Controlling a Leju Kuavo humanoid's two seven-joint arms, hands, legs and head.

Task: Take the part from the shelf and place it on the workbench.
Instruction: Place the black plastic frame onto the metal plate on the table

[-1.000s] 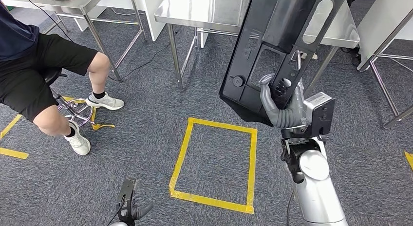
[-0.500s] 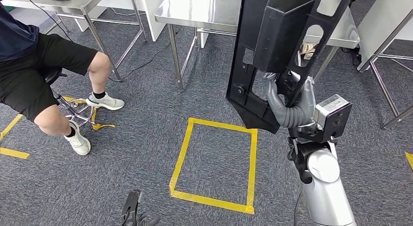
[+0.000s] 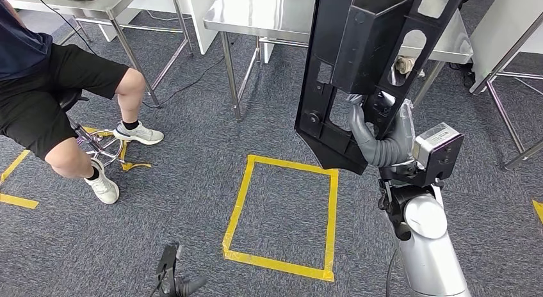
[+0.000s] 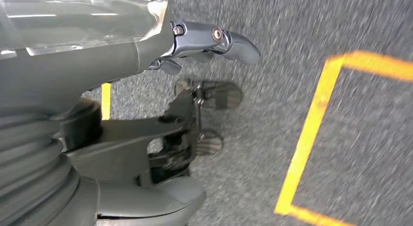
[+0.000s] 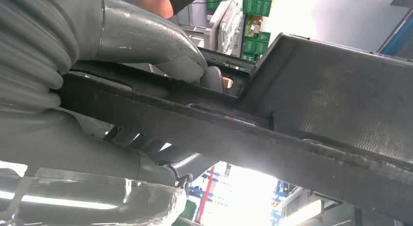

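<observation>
black part [image 3: 358,66] gripped upright by right hand [image 3: 378,140] at upper right of the frame, in front of steel worktop [image 3: 262,15], left hand [image 3: 176,281] held low, fingers apart, nothing gripped

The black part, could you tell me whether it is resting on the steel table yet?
No, the right hand holds the black part up in the air.

part [image 3: 358,66] above taped square [image 3: 282,214], person [image 3: 45,98] left

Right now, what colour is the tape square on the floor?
Yellow. The tape square lies on grey carpet; the head view shows it best.
</observation>
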